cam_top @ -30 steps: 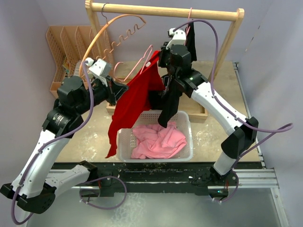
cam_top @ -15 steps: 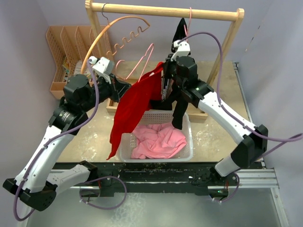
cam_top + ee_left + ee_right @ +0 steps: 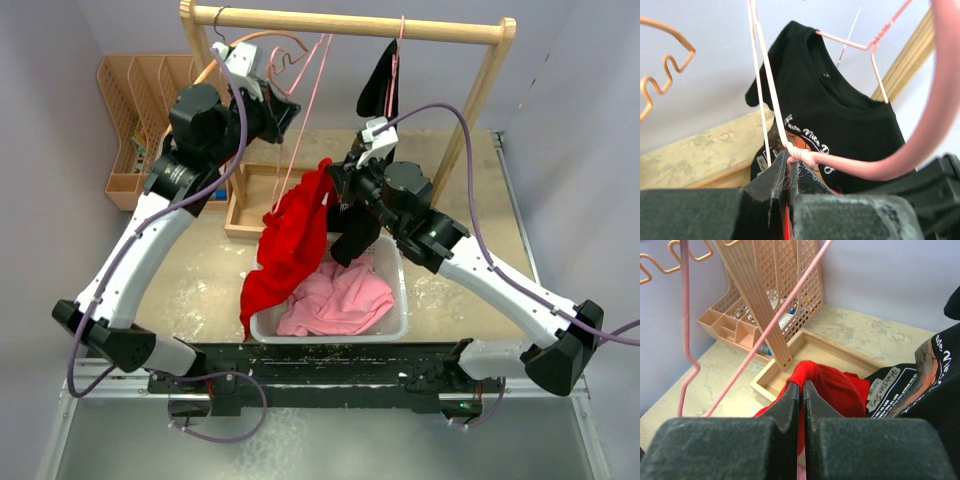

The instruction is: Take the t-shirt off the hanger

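The red t-shirt [image 3: 292, 238] hangs bunched from my right gripper [image 3: 332, 188], its lower end draped over the basket's left rim. In the right wrist view the gripper [image 3: 802, 383] is shut on a fold of the red t-shirt [image 3: 837, 387]. My left gripper [image 3: 280, 108] is raised near the rail and shut on the pink wire hanger [image 3: 300, 130]. In the left wrist view the gripper [image 3: 789, 156] clamps the hanger's twisted neck [image 3: 805, 156]. The hanger's wires [image 3: 757, 332] run past the shirt; I cannot tell whether its lower end still touches the cloth.
A black printed t-shirt [image 3: 378, 82] hangs on another pink hanger from the wooden rail [image 3: 350, 24]. An orange hanger [image 3: 262, 48] hangs at the rail's left. A white basket [image 3: 398, 300] holds pink cloth. A wooden tray [image 3: 240, 212] and slotted organizer [image 3: 130, 110] stand left.
My left arm has swung the pink hanger up and back toward the rail. The red t-shirt has slid down off it and now hangs from my right gripper, which has moved toward the basket.
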You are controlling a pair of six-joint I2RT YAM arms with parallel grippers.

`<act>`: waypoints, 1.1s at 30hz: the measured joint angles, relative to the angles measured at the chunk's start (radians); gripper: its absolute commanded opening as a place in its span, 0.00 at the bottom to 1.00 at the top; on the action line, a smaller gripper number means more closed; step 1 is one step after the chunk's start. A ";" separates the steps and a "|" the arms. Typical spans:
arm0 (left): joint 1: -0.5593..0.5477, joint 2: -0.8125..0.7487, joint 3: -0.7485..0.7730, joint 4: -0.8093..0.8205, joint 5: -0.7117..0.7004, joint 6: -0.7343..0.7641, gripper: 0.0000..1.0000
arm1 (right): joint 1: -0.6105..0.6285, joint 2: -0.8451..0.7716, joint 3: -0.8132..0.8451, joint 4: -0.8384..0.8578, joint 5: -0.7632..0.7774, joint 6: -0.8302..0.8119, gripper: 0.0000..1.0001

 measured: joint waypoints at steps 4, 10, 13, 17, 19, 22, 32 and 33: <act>0.000 0.098 0.151 -0.027 -0.044 0.023 0.00 | 0.000 -0.031 -0.036 0.003 -0.005 0.002 0.00; 0.006 0.233 0.375 -0.107 -0.077 0.066 0.00 | 0.004 -0.050 -0.060 0.005 -0.022 0.010 0.00; 0.019 0.282 0.443 -0.142 -0.075 0.079 0.00 | 0.007 -0.058 -0.075 0.010 -0.026 0.014 0.00; 0.061 0.354 0.530 -0.195 -0.053 0.079 0.00 | 0.008 -0.058 -0.088 0.011 -0.029 0.021 0.00; 0.086 0.391 0.571 -0.214 -0.037 0.074 0.00 | 0.009 -0.058 -0.090 0.012 -0.031 0.024 0.00; 0.125 0.431 0.600 -0.230 0.001 0.061 0.00 | 0.013 -0.058 -0.090 0.012 -0.034 0.027 0.00; 0.166 0.416 0.492 -0.182 0.064 0.023 0.62 | 0.016 -0.064 -0.091 0.011 -0.034 0.027 0.00; 0.166 0.406 0.470 -0.169 0.068 0.024 0.68 | 0.017 -0.067 -0.091 0.011 -0.033 0.026 0.00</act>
